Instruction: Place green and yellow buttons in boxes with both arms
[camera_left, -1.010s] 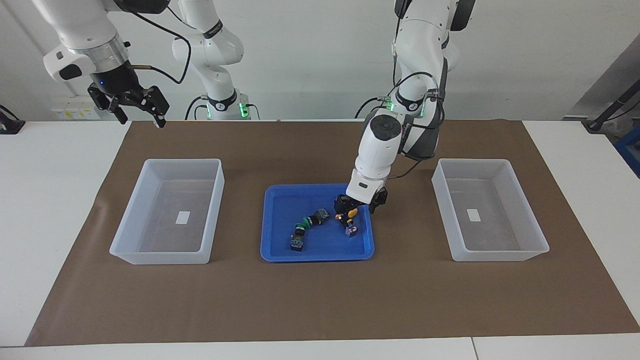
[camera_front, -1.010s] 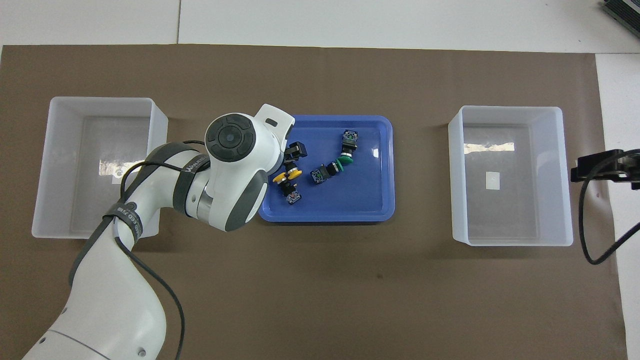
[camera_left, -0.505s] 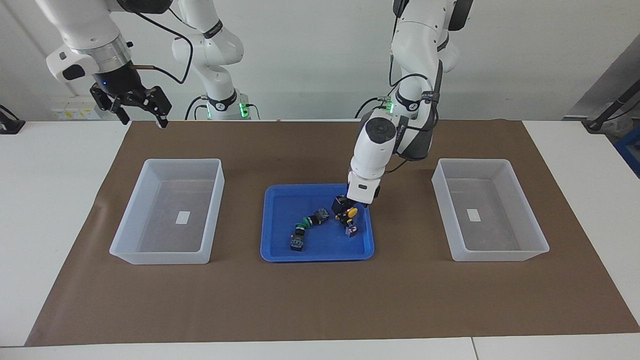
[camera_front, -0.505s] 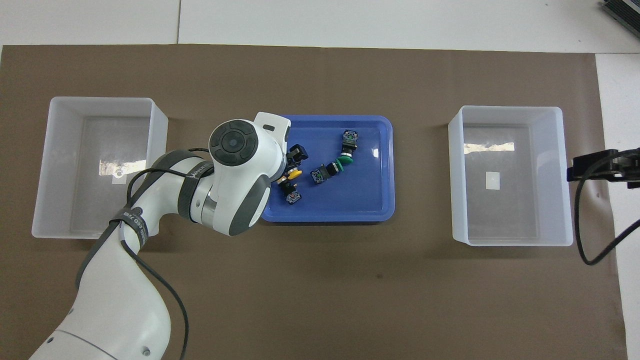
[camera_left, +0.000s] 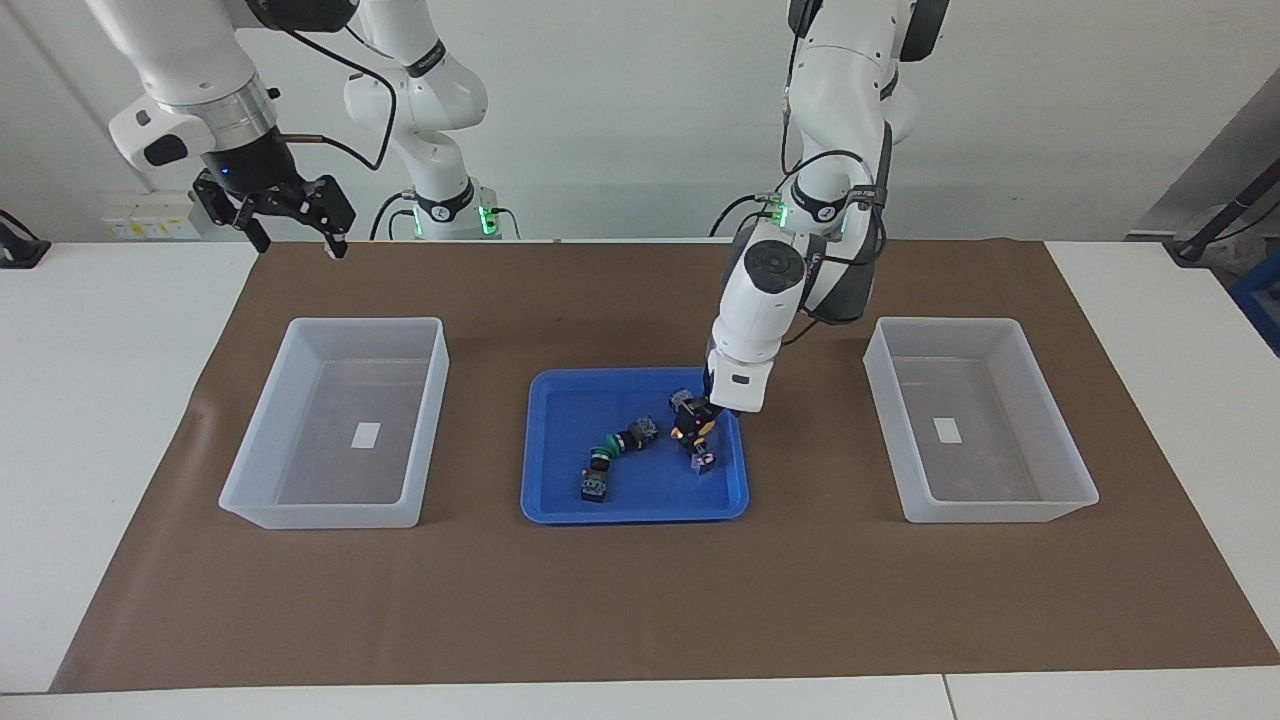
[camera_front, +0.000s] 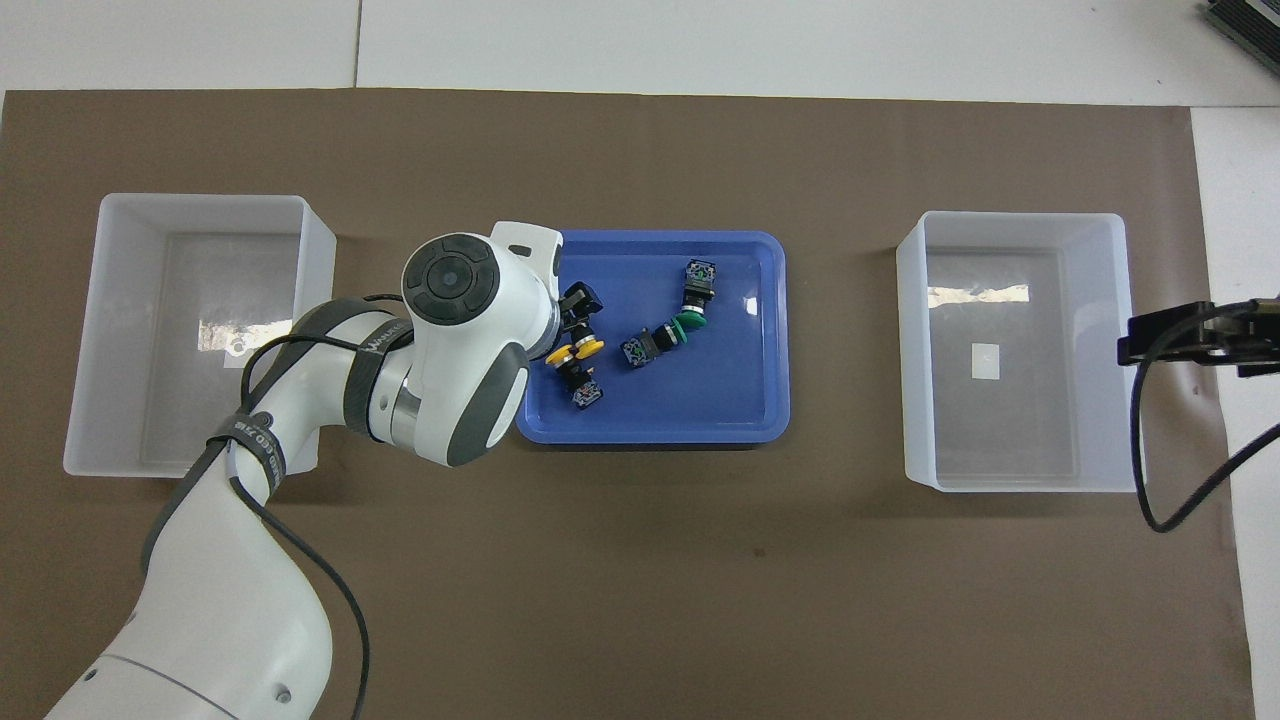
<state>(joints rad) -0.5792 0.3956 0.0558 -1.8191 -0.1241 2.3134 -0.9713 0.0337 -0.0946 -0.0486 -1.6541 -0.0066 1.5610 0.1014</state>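
now left gripper (camera_left: 693, 420) at yellow buttons (camera_front: 574, 350)

**Blue tray on a brown mat, white counter beneath**

A shallow blue tray (camera_left: 560, 505) (camera_front: 760, 420) with rounded corners sits at the middle of a wide brown mat (camera_left: 640, 600) (camera_front: 640, 560). The mat covers most of a white counter (camera_left: 100, 400) (camera_front: 700, 40), which shows bare at both ends and along the edge farthest from the robots. A pale wall (camera_left: 620, 100) rises at the robots' end.
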